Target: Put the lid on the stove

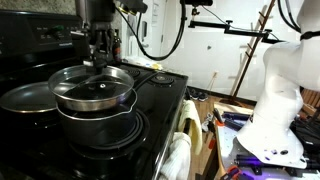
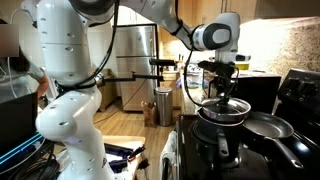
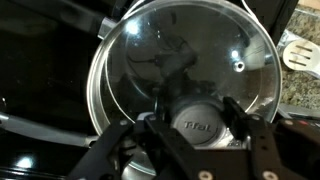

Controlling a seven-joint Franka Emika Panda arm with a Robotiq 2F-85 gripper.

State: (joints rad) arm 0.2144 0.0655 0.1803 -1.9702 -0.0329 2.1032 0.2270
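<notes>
i see the stove (image 1: pixel 165 92) carrying everything here, its glossy black cooktop plain in both exterior views and a raised control panel along the back. a deep dark pot (image 1: pixel 98 125) stands on a burner near the front edge, and a shallow grey pan (image 1: pixel 25 98) sits just beside it, on the side toward the back panel. in the wrist view i make out the pot's metal rim (image 3: pixel 95 95) against bare black cooktop (image 3: pixel 40 60).

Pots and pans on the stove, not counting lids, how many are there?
2. A deep dark pot sits at the glossy black cooktop's front, under the round clear glass lid; a shallow grey frying pan lies beside it. More may be hidden behind them.
</notes>
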